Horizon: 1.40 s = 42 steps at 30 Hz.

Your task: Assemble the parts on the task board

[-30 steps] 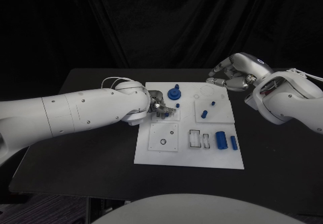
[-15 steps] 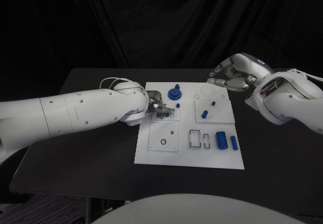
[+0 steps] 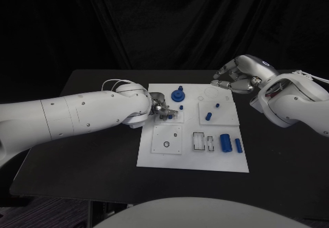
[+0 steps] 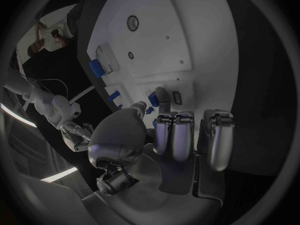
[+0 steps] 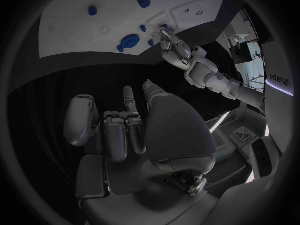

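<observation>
Task board [image 3: 194,161] mid-table; left hand [image 3: 159,109] pinching small blue part [image 3: 169,115] near board's left edge; right hand [image 3: 237,78] curled empty beyond far corner.

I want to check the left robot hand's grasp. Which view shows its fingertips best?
The left wrist view: the left robot hand pinches a small blue part. Head view hides most fingers behind the arm; right wrist view shows it distant.
</observation>
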{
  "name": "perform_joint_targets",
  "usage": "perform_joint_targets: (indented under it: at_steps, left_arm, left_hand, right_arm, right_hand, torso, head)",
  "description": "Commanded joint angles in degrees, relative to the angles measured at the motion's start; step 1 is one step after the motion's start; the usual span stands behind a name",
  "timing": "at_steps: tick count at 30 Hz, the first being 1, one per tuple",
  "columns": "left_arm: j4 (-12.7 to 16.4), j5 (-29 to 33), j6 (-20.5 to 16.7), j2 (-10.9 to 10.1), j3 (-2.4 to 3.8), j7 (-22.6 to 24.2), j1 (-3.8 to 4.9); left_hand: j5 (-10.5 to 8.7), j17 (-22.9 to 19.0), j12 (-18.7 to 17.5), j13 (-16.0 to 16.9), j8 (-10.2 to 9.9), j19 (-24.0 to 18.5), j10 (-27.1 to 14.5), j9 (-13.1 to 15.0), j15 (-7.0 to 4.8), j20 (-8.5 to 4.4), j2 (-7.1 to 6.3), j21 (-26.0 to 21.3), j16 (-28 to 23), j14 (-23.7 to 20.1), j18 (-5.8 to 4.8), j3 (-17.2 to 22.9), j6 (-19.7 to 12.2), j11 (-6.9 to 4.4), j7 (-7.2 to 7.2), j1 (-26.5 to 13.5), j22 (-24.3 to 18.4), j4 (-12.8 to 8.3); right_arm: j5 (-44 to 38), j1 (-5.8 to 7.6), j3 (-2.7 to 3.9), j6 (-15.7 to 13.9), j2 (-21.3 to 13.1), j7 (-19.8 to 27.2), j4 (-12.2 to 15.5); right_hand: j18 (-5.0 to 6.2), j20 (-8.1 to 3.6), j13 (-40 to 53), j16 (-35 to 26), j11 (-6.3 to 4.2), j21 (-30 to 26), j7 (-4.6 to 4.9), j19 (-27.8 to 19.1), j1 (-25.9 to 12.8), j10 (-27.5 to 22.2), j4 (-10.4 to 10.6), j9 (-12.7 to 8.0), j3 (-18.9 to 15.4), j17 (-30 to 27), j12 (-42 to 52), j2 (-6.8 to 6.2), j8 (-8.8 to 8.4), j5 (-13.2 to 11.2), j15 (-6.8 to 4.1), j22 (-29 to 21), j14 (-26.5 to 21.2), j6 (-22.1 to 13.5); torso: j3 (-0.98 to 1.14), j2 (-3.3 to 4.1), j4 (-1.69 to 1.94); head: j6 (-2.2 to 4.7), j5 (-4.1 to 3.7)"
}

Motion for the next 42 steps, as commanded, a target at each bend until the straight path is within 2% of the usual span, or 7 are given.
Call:
perform_joint_targets:
  at_steps: [1,7,11,21,31,38,42]
  left_arm:
    - [0.44,-0.21,-1.83,-0.24,-0.01,2.18,-0.18]
    - [3.07,-0.21,-5.56,-2.3,0.0,2.62,-0.15]
    - [5.21,-0.21,-8.05,-4.34,0.06,2.86,0.22]
    - [7.71,-0.21,-11.31,-7.57,0.24,4.88,3.45]
    - [2.48,-0.21,-9.13,-6.96,0.25,6.02,5.18]
    - [-2.27,-0.21,-5.66,-5.0,0.11,4.34,5.31]
    - [-5.03,-0.21,-3.51,-3.56,0.04,3.83,5.28]
  left_hand:
    - [0.23,15.09,-0.02,15.03,0.37,5.82,6.07,0.17,-0.51,-0.36,0.44,0.17,0.38,6.06,-0.79,-0.36,-0.47,-0.5,-0.15,-0.02,15.1,0.12]
    - [1.27,15.09,-0.02,15.03,1.36,5.82,6.07,2.09,-0.64,-0.46,-0.13,0.17,0.38,6.06,-0.79,-1.2,-0.4,-0.68,-0.42,1.72,15.1,0.0]
    - [4.55,15.09,-0.02,15.03,1.69,5.82,6.07,3.39,-0.84,-0.66,-0.48,0.17,0.38,6.06,-0.79,-2.11,-0.31,-0.92,-0.67,3.8,15.1,-0.06]
    - [6.17,15.09,-0.02,15.03,3.0,5.82,6.07,5.73,-1.08,-0.9,-0.74,0.17,0.38,6.06,-0.79,-2.62,-0.32,-1.2,-0.99,7.04,15.1,-0.05]
    - [7.23,15.09,-0.02,15.03,3.66,5.82,6.07,7.14,-1.19,-1.02,-0.56,0.17,0.38,6.06,-0.79,-2.46,-0.79,-1.31,-1.11,9.29,15.1,-0.15]
    - [0.57,15.09,-0.02,15.03,3.07,5.82,6.07,7.75,-1.06,-0.94,0.25,0.17,0.38,6.06,-0.79,-2.59,-1.73,-1.12,-0.83,10.01,15.1,0.12]
    - [1.72,15.09,-0.02,15.03,2.98,5.82,6.07,7.8,-1.02,-0.89,-0.01,0.17,0.38,6.06,-0.79,-2.92,-1.75,-1.06,-0.77,9.85,15.1,0.12]
  right_arm:
    - [-0.09,-0.15,0.05,0.1,-0.07,-1.34,0.03]
    - [-0.09,-0.17,0.05,0.1,-0.5,-1.33,0.18]
    - [-0.09,-0.17,0.05,0.09,-0.74,-1.39,0.19]
    - [-0.09,-0.18,0.05,0.27,-0.64,-1.4,-0.16]
    - [-0.09,-0.17,0.05,0.76,-0.64,-1.69,-0.24]
    - [-0.09,-0.18,0.05,1.02,-0.53,-1.83,-0.41]
    - [-0.09,-0.23,0.05,1.19,-0.35,-1.82,-0.43]
  right_hand:
    - [-0.13,0.12,14.87,0.15,0.33,-0.17,0.14,-0.38,-0.03,5.84,0.29,-0.09,0.14,15.1,-0.03,0.66,-0.33,0.22,0.52,9.34,6.01,0.31]
    - [-0.13,0.12,14.86,0.15,0.34,-0.15,0.15,-0.37,-0.16,5.82,0.31,-0.12,0.14,15.1,-0.05,0.79,-0.38,0.24,0.53,9.34,6.01,0.29]
    - [-0.13,0.13,14.87,0.15,0.34,-0.18,0.16,-0.38,-0.22,5.83,0.32,-0.13,0.13,15.1,-0.04,0.83,-0.39,0.24,0.53,9.34,6.01,0.28]
    - [-0.13,0.13,14.86,0.15,0.35,-0.18,0.17,-0.38,-0.36,5.82,0.34,-0.15,0.11,15.1,-0.05,0.92,-0.42,0.26,0.53,9.34,6.01,0.28]
    - [-0.11,0.13,14.83,0.15,0.33,-0.28,0.13,-0.42,-0.37,5.78,0.22,-0.19,0.18,15.1,-0.07,1.1,-0.48,0.42,0.54,9.31,6.01,0.26]
    - [-0.09,0.12,14.79,0.15,0.29,-0.37,0.1,-0.46,0.0,5.74,0.03,-0.26,0.39,15.1,-0.11,1.31,-0.57,0.98,0.51,9.29,6.01,0.27]
    - [-0.07,0.11,14.78,0.15,0.28,-0.45,0.09,-0.49,0.4,5.73,-0.06,-0.34,0.6,15.1,-0.12,1.44,-0.67,1.92,0.49,9.27,6.01,0.3]
  torso:
    - [0.0,0.01,-0.02]
    - [0.01,0.01,0.0]
    - [0.0,0.01,0.0]
    - [-0.07,0.0,0.02]
    - [0.02,0.05,0.02]
    - [0.08,0.02,0.04]
    - [0.14,0.13,-0.09]
  head:
    - [0.01,0.03]
    - [0.01,-0.13]
    - [0.01,0.03]
    - [0.01,0.16]
    - [0.01,0.19]
    - [0.01,0.32]
    - [0.01,0.61]
